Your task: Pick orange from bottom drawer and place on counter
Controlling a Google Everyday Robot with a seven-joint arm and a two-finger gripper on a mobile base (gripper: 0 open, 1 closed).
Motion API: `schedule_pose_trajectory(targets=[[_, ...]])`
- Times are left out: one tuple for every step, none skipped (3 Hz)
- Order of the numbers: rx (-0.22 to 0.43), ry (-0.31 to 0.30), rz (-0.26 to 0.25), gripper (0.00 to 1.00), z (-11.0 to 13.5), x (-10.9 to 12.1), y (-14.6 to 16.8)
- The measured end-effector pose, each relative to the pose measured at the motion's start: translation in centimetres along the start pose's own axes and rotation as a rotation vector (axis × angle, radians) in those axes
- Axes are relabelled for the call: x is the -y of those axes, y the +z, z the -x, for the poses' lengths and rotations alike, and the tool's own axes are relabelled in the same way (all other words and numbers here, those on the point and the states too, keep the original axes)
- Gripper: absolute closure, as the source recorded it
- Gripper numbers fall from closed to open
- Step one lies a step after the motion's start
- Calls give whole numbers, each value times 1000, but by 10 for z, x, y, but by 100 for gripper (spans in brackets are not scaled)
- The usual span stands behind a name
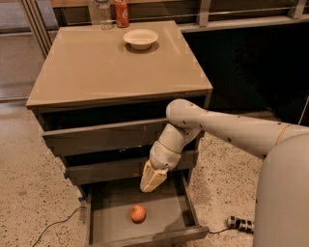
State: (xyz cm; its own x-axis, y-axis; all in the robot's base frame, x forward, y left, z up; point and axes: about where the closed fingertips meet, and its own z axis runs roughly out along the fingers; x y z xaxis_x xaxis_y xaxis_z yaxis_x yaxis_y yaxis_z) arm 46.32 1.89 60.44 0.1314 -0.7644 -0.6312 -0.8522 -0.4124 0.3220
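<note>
The orange [138, 212] lies on the grey floor of the open bottom drawer [169, 212], near its middle. My gripper [150, 182] hangs above the drawer, a little up and to the right of the orange, apart from it, pointing down. It holds nothing. The beige glossy counter [96, 67] tops the grey drawer cabinet.
A white bowl [140, 38] stands at the back of the counter, with a red soda can [121, 13] and a clear bottle [101, 12] behind it. Two upper drawers [96, 137] stand slightly ajar. A cable [53, 226] and a plug [240, 224] lie on the speckled floor.
</note>
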Motion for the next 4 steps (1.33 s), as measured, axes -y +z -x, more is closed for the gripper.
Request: schedule_pose_trajectory(targets=[[0,0,0,100,0,0,0],[-39,46,-52,100,2,0,-2],[-173,127,-183,100,13,-1,-7],[-361,121,-332,100,34,2,-6]])
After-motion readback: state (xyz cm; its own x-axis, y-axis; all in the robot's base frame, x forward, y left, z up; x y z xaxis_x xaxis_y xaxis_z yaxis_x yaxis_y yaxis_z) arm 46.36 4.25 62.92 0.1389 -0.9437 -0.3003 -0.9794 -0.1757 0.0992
